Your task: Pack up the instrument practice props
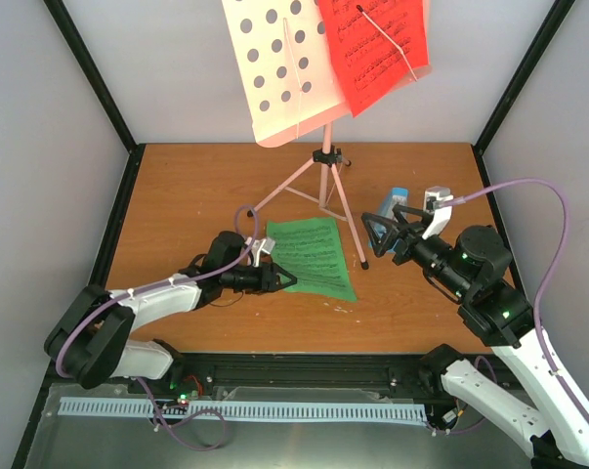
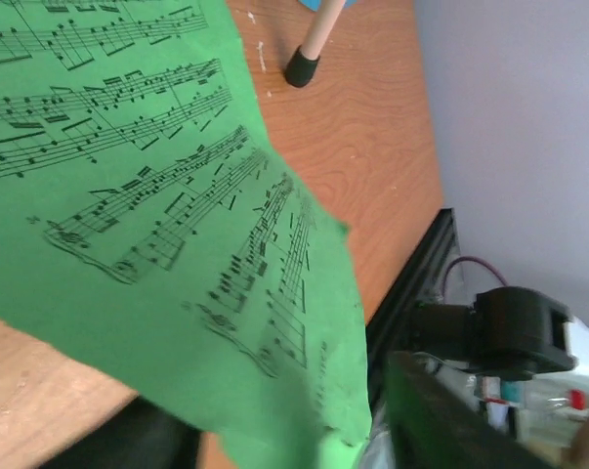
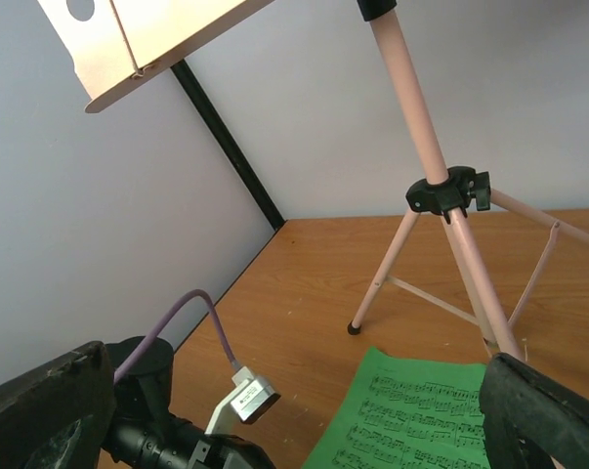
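Partly on table [image 1: 177,195], green page [image 1: 314,256] points away.

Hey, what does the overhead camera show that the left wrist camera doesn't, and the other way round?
Only the top view shows the pink stand's punched desk with the red page on it, and the blue metronome beside the open right gripper.

Only the left wrist view shows the green page close enough to make out single notes.

Both show that green page partly lifted off the wooden table, and one black stand foot next to it.
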You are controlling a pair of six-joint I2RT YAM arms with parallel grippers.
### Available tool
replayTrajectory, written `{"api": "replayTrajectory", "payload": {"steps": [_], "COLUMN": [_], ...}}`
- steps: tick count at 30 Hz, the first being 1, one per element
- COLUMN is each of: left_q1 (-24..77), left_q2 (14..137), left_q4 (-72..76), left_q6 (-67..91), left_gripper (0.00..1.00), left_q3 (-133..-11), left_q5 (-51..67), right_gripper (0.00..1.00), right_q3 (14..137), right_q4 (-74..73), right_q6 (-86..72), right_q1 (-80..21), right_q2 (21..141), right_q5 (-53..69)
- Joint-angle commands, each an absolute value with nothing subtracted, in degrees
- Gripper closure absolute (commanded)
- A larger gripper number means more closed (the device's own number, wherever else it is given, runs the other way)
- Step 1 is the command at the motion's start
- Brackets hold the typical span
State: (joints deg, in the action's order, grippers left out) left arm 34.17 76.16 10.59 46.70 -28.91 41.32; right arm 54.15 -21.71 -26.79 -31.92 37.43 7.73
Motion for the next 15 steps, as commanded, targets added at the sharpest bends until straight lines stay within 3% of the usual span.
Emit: {"api": "replayTrajectory", "payload": {"steps": [1, 6, 15], "left_q1": [34.5, 33.0, 19.2], "left_q2": [73.5, 66.0, 58.0], "left_q4": [5.6, -0.7, -9.7], "left_q6": [42.5, 38.4, 28.4], "left_gripper": [0.36, 0.03, 0.01], "left_q3": [-32.8, -35.5, -43.7], "left_q5": [36.1, 29.2, 37.2], "right_gripper": [0.00, 0.00, 0.05], "right_q3": [53.9, 52.7, 51.0], "right_q4": [-23.0, -22.9, -12.5], "right_q6": [-26.9, -27.1, -21.4], "right_q1": [-32.3, -32.3, -31.5], "right_q2": [36.1, 34.5, 45.5], "right_q5": [5.4, -1.5, 3.6]}}
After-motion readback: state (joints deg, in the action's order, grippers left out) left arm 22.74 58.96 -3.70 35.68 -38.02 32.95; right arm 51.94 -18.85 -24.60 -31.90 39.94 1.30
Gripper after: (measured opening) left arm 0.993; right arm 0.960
